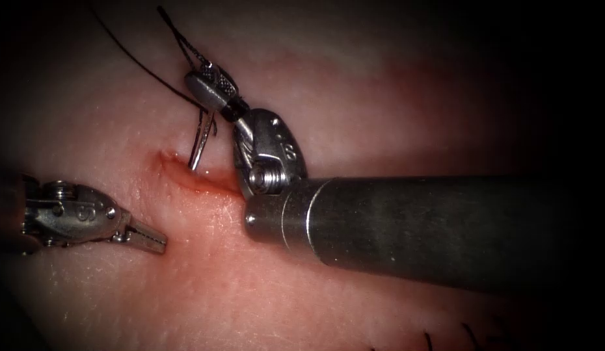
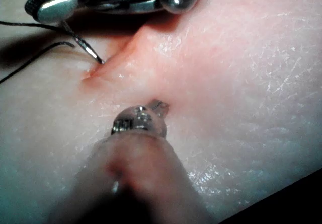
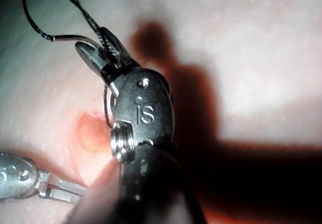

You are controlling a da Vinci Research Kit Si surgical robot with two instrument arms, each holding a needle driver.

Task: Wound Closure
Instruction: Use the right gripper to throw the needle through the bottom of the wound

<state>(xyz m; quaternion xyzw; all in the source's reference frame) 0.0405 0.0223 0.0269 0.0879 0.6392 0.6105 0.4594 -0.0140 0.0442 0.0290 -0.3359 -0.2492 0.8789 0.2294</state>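
My right tool (image 1: 210,86) reaches in over the tissue (image 1: 354,97) with its jaws shut on the curved needle (image 1: 200,140), gripping it near the thread end. The needle hangs down, and its tip meets the surface at the left end of the cut (image 1: 198,179); its body is out of the tissue. Dark thread (image 1: 136,62) trails from the jaws up and to the left. My left tool (image 1: 149,238) rests low on the tissue, left of and below the cut, jaws shut and holding nothing. The needle (image 2: 88,50) shows at the cut's end in the left wrist view, and the right tool (image 3: 103,50) grips it in the right wrist view.
Red fluid (image 1: 215,188) stains the cut and the tissue under the right tool's wrist. The right tool's thick shaft (image 1: 432,224) runs off to the right from the right end of the cut. Short cut ends of thread (image 1: 427,339) stick up near the bottom right.
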